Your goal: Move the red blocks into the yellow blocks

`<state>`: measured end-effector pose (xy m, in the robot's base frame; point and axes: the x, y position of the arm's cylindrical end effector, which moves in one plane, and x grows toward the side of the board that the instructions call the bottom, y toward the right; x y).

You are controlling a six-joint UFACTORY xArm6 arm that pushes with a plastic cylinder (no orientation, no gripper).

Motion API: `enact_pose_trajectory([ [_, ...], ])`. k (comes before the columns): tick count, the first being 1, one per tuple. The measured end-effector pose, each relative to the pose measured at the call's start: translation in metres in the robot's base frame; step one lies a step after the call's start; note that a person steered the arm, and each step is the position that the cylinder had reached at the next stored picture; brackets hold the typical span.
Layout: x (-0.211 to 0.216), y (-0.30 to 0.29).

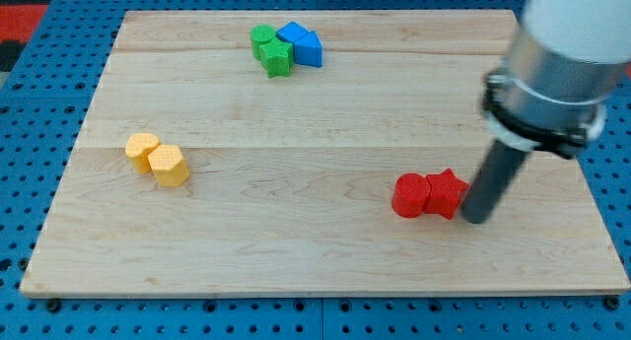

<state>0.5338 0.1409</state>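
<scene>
A wooden board (325, 251) is lying on blue pegboard (49, 84). My tip (474, 219), fingerless, is touching the red blocks' (430, 195) right side, lining up a leftward push toward the yellow blocks (158, 160).

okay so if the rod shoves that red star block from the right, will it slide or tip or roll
Probably slide: the red star block sits low and flat on smooth wood. Its points may make it twist. My tip is at its right, so it likely pushes the red round block along.

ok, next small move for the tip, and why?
Probably a short push toward the view's left. My tip sits against the right side of the red star block, which touches the red round block. The two yellow blocks lie far to the view's left and slightly higher, so angle a little upward.
</scene>
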Motion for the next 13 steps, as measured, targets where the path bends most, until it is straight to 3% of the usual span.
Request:
enact_pose_trajectory([
  [1, -0.039, -0.090],
  [2, -0.059, -0.112],
  [3, -0.048, -0.085],
  [5, -0.092, -0.193],
  [6, -0.076, -0.255],
  [7, -0.044, -0.215],
  [9, -0.039, -0.049],
  [10, -0.079, -0.058],
  [12, -0.102, -0.222],
  [13, -0.109, -0.245],
])
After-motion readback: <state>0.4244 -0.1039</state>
